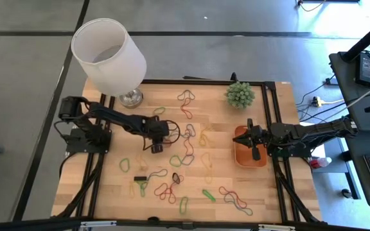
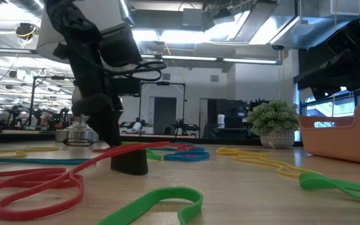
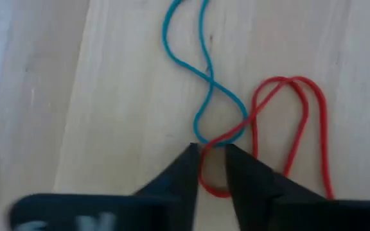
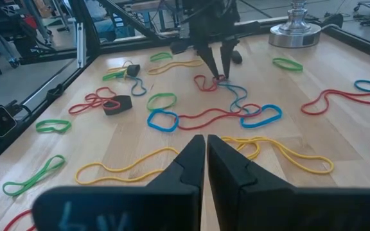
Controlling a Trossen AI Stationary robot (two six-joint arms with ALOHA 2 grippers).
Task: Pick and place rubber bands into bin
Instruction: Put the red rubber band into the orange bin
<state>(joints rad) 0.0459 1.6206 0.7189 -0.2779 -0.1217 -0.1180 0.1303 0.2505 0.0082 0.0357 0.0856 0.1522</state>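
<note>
Task barely begun, by the look of it – rubber bands (image 1: 187, 149) scattered over most of the table (image 1: 108, 192), red, green, yellow, blue, loose singles and tangles. Bin (image 1: 243, 157) sits at the right side, just in front of the small plant (image 1: 239, 94); can't see any band in it from above, right arm covers much of it, so contents uncertain

Left gripper (image 3: 209, 154) down at table mid-left, fingers narrowed round a red band (image 3: 292, 122) where it crosses a blue band (image 3: 201, 70). Small gap between tips, red strand sits in that gap. Whether it's truly pinched yet – can't tell; jaws look partway closed, not pressed tight. Risk: blue one comes up too, since they overlap right at the tips

Right gripper (image 4: 206, 144) hangs over the bin, fingers pressed together, nothing in them. Waiting

Room to move:
- path left gripper → bin runs across table centre, low clutter only, bands lie flat, no tall obstacle there
- lamp (image 1: 110, 56) stands at back-left corner, base near left arm's elbow side; wide swing backward could brush it
- plant just behind bin, near its back edge – drop should come from the front or above
- right arm parked over bin = main block; prob needs to clear off or left arm hands over, judgement only
- small dark objects (image 4: 117, 104) on the wood among bands front-left, not IDed
- black frame rails edge the table both sides; bands near front edge lie close to the rim

Left to do: nearly all bands
</note>
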